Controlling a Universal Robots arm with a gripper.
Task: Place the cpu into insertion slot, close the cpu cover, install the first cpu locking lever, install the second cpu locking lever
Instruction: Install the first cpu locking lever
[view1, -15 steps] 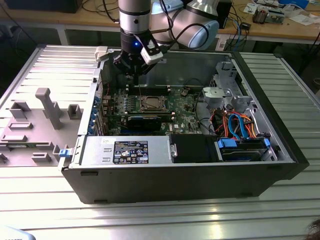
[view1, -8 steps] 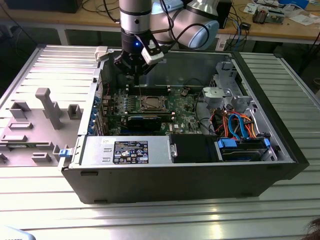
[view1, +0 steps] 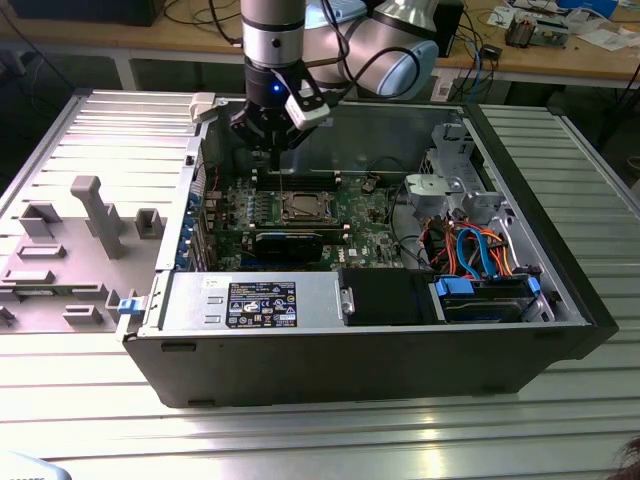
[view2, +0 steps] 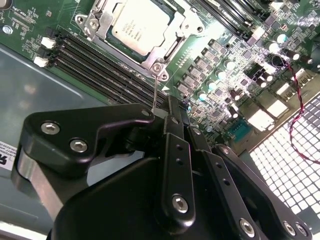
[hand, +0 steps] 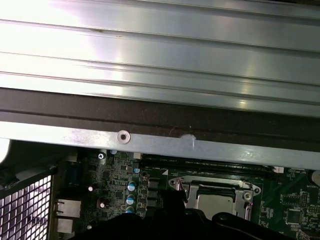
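End effector (view1: 272, 135) hangs over the motherboard, fingers pinched narrow on a thin wire lever (view2: 159, 92); cpu (view2: 138, 25) seated in insertion slot, cpu cover (view2: 172, 37) down; lever may slip, scraping the board.

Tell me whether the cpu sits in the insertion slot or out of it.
In. In the second wrist view the cpu lies flat in the insertion slot, with the cpu cover framing it.

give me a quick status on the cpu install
Tool above the board, a thin lever rod rising to it. Cpu seated in the insertion slot, cpu cover framing it. Nothing in the way.
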